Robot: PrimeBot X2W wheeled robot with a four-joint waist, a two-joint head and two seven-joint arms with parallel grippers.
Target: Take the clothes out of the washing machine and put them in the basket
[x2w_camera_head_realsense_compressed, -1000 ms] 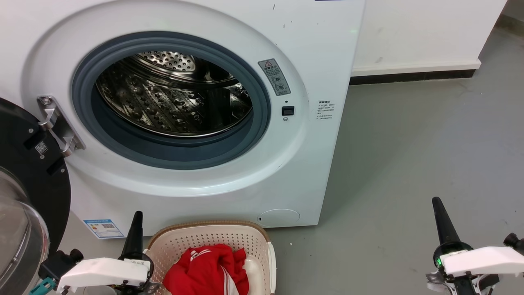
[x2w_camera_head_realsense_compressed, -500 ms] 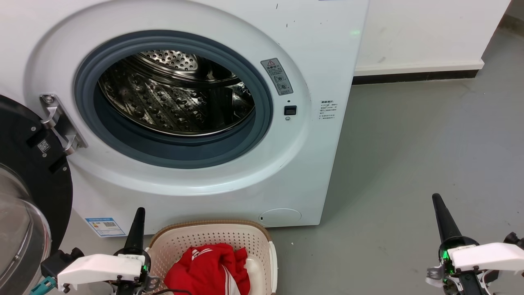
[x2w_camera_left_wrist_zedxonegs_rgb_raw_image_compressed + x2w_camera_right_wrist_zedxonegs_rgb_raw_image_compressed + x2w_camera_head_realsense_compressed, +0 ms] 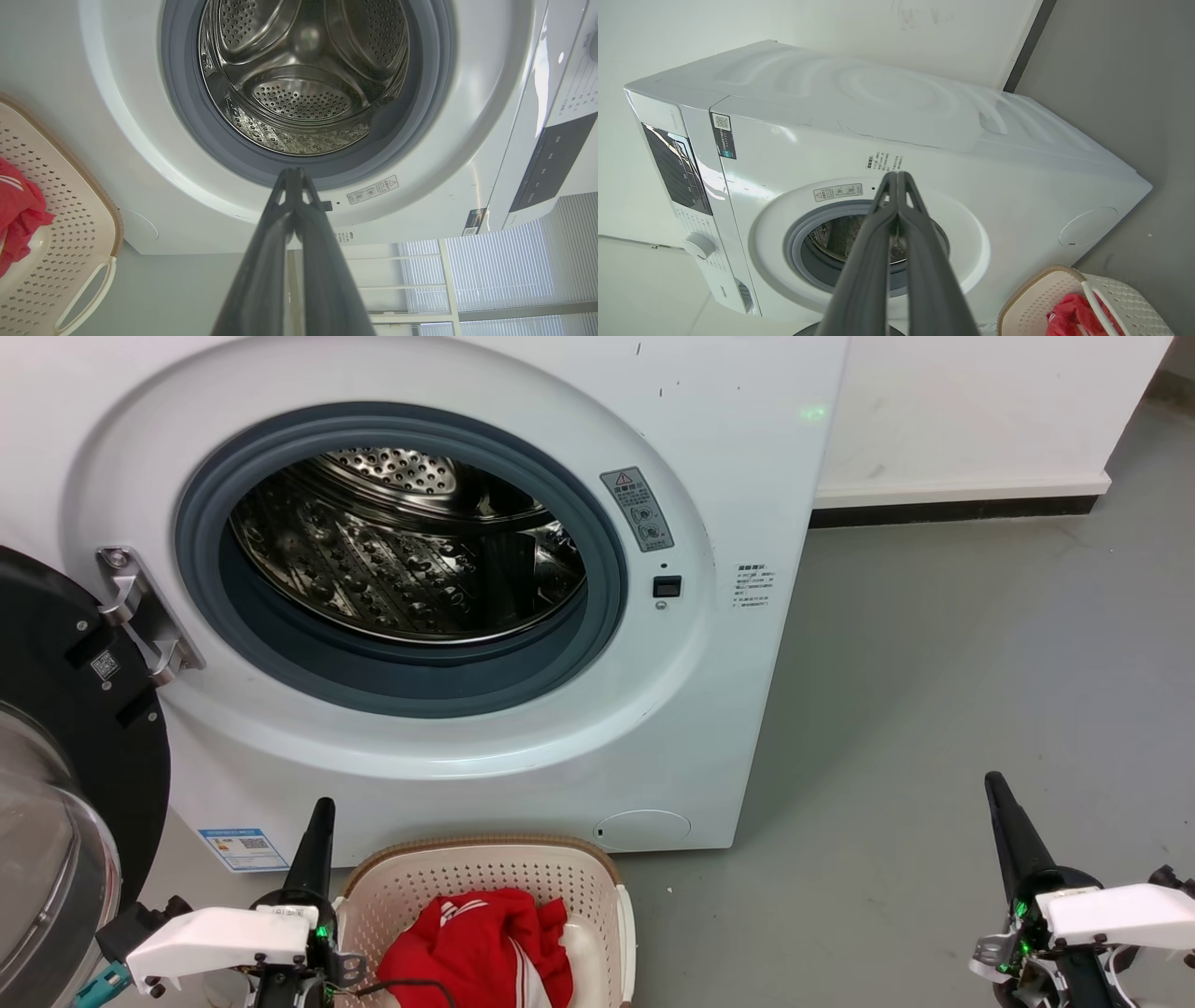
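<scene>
The white washing machine [image 3: 709,644] stands with its black-framed door [image 3: 56,765] swung open to the left, and the steel drum [image 3: 411,551] [image 3: 303,84] holds nothing that I can see. Red clothes [image 3: 476,947] with white stripes lie in the cream basket [image 3: 485,877] on the floor in front of it; they also show as clothes [image 3: 18,210] [image 3: 1073,315] in the basket [image 3: 70,233] [image 3: 1125,298] from both wrists. My left gripper [image 3: 322,807] [image 3: 293,173] is shut and empty just left of the basket. My right gripper [image 3: 993,782] [image 3: 896,176] is shut and empty over bare floor at the right.
Grey floor [image 3: 980,644] stretches to the right of the washer up to a white wall with a dark skirting [image 3: 952,509]. The open door's glass bowl [image 3: 42,887] bulges out at the far left, close to my left arm.
The whole head picture has shifted slightly, so the camera has moved. Both grippers have stayed shut at the bottom corners. The clothes lie unmoved in the basket.
</scene>
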